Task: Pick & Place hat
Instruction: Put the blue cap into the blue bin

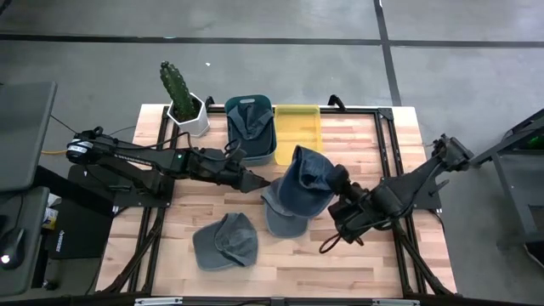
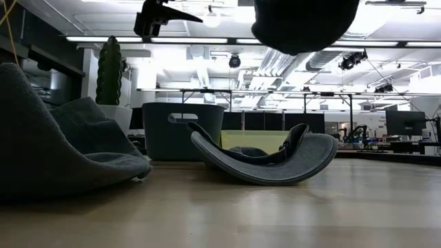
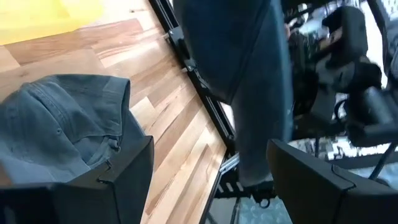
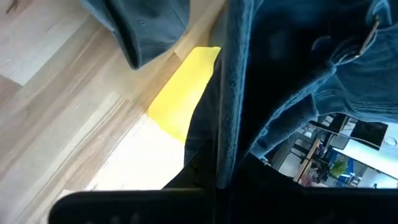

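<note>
The right gripper (image 1: 333,183) pinches a blue denim hat (image 1: 308,174) aloft above a grey cap (image 1: 280,208) lying mid-table, near the yellow bin (image 1: 298,124); the left gripper (image 1: 255,181) hovers beside it, fingers spread.

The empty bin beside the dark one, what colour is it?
Yellow. The empty bin shows best in the high view, next to the dark bin with a hat in it.

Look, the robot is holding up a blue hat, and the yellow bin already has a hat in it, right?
Not quite. The high view shows the yellow bin empty; the hat already dropped in sits in the dark teal bin beside it. The right gripper does hold up a blue hat.
</note>
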You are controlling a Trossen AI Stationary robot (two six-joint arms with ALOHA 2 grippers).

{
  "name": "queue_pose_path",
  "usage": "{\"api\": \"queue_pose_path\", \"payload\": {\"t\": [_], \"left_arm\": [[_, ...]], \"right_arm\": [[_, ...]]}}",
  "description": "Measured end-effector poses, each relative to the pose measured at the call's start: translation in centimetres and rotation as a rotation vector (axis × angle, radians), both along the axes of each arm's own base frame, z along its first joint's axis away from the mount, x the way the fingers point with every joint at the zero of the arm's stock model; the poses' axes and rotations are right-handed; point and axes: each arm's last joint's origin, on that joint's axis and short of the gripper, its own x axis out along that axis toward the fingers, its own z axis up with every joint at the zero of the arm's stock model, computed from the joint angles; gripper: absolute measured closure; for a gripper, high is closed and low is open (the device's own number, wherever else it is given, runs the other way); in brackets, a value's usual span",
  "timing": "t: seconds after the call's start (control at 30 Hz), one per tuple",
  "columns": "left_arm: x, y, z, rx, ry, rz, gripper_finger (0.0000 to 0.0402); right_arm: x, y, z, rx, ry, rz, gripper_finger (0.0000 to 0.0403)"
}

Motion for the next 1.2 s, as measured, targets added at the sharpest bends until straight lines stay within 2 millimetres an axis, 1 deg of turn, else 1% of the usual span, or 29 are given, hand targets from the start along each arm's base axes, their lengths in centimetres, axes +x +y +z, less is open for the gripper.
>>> {"api": "queue_pose_path", "payload": {"t": [0.23,0.37,0.57,0.7,0.8,1.03,1.2], "left_arm": [[0.0,0.2,0.0,0.008,-0.005,0.048,0.0115],[0.0,0.2,0.0,0.009,-0.004,0.053,0.0115],[0.0,0.4,0.0,0.030,-0.007,0.122,0.0115],[0.1,1.5,0.0,0.020,-0.006,0.132,0.0115],[0.2,2.3,0.1,0.007,-0.013,0.125,0.0114],[0.3,3.0,0.4,0.000,-0.043,0.054,0.0114],[0.3,3.7,0.3,-0.008,-0.033,0.050,0.0114]], "right_arm": [[1.6,-0.1,-0.9,-0.022,0.048,0.041,0.0392],[2.6,-0.6,-0.9,0.007,0.031,0.050,0.0392],[3.7,-1.5,-0.8,0.025,0.025,0.068,0.0392],[4.4,-1.9,-0.6,0.024,0.002,0.094,0.0393],[4.8,-2.3,-0.6,0.060,-0.004,0.092,0.0393],[6.0,-3.1,-0.6,0.092,-0.043,0.086,0.0393],[7.0,-3.0,-1.4,0.086,-0.021,0.114,0.0393]]}}
